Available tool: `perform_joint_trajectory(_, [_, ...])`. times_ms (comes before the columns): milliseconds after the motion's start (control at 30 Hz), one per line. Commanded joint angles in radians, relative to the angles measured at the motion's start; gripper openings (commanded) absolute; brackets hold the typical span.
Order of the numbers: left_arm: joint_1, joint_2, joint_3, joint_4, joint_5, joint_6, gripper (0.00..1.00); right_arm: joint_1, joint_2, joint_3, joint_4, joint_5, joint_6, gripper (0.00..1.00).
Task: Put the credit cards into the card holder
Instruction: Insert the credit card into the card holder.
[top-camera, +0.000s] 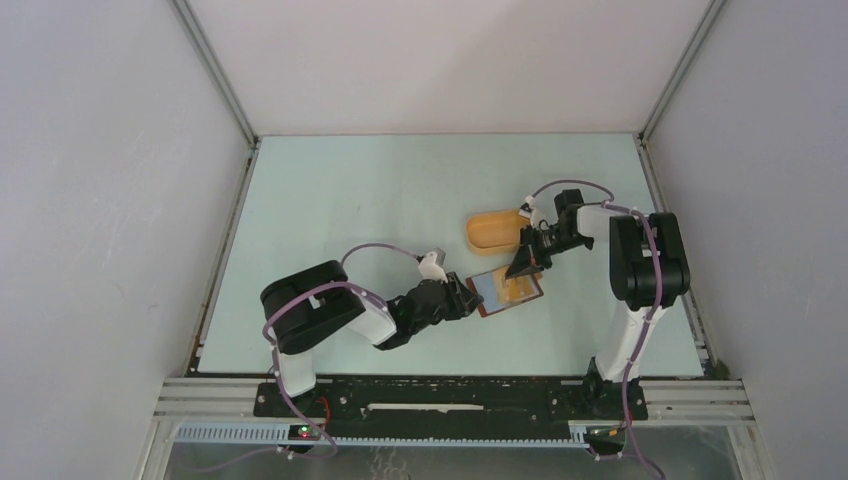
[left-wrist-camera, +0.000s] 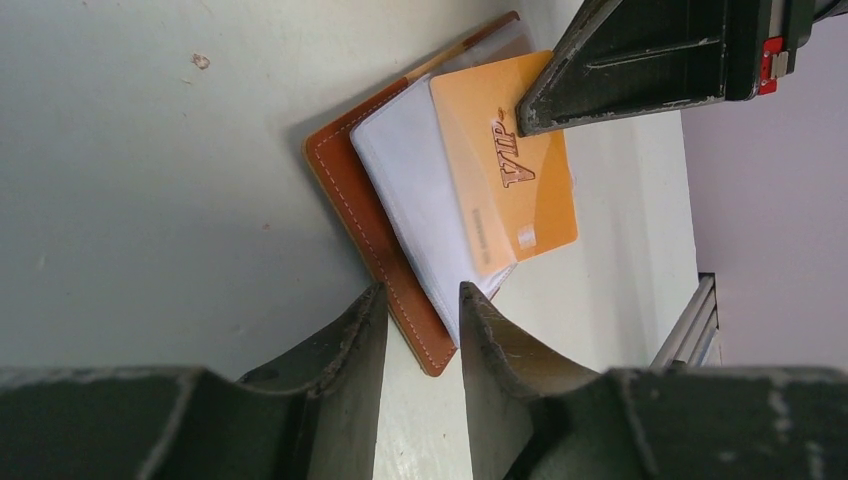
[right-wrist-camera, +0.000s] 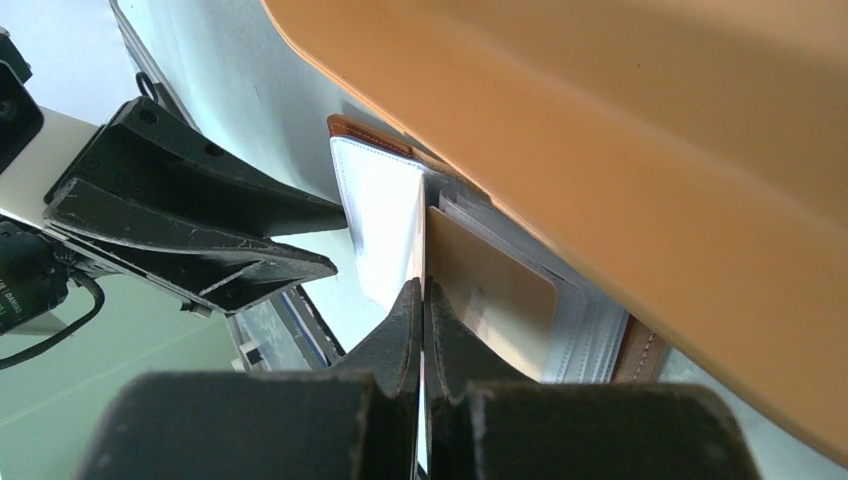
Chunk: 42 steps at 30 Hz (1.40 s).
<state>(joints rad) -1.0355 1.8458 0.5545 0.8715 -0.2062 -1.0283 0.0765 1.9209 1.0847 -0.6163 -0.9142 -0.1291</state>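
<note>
The card holder (top-camera: 508, 292) lies open on the table, reddish-brown leather (left-wrist-camera: 345, 185) with clear sleeves (left-wrist-camera: 415, 190). An orange card marked VIP (left-wrist-camera: 520, 165) sits partly inside a sleeve. My left gripper (left-wrist-camera: 422, 292) is open, and the holder's near corner lies between its fingertips. My right gripper (right-wrist-camera: 421, 288) is shut on the orange VIP card (right-wrist-camera: 422, 235), seen edge-on and standing over the sleeves. Its fingertips grip the card near its (right-wrist-camera: 490, 295) upper edge. From above, the left gripper (top-camera: 468, 298) is at the holder's left edge and the right gripper (top-camera: 522, 267) just beyond it.
An orange-yellow oval tray (top-camera: 493, 230) stands just behind the card holder and fills the top of the right wrist view (right-wrist-camera: 620, 120). Grey walls enclose the table on three sides. The two grippers are close together over the holder.
</note>
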Motion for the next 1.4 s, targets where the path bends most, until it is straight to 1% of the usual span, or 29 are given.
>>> perform_joint_trajectory(0, [0.007, 0.020, 0.031, -0.063, 0.003, 0.028, 0.37, 0.035, 0.013, 0.028, -0.001, 0.015, 0.004, 0.00])
perform_joint_trajectory(100, [0.010, 0.022, 0.033, -0.066, 0.008, 0.028, 0.37, 0.037, 0.021, 0.033, -0.005, 0.019, 0.005, 0.00])
perform_joint_trajectory(300, [0.020, 0.018, 0.027, -0.090, -0.001, 0.023, 0.36, 0.022, -0.004, 0.029, -0.028, 0.078, 0.006, 0.00])
perform_joint_trajectory(567, [0.025, 0.023, 0.031, -0.097, 0.012, 0.028, 0.36, -0.024, -0.013, 0.003, -0.054, 0.050, -0.002, 0.00])
perform_joint_trajectory(900, [0.028, 0.027, 0.037, -0.097, 0.022, 0.034, 0.36, 0.006, -0.002, -0.006, -0.056, 0.066, 0.007, 0.00])
perform_joint_trajectory(1033, [0.029, 0.027, 0.036, -0.098, 0.021, 0.037, 0.36, 0.003, -0.015, -0.031, -0.029, 0.069, 0.036, 0.00])
perform_joint_trajectory(1233, [0.031, 0.035, 0.041, -0.098, 0.031, 0.036, 0.36, 0.025, -0.018, -0.021, -0.010, 0.053, 0.048, 0.00])
perform_joint_trajectory(1367, [0.031, 0.038, 0.042, -0.100, 0.033, 0.032, 0.36, 0.047, -0.019, 0.000, -0.005, 0.050, 0.048, 0.05])
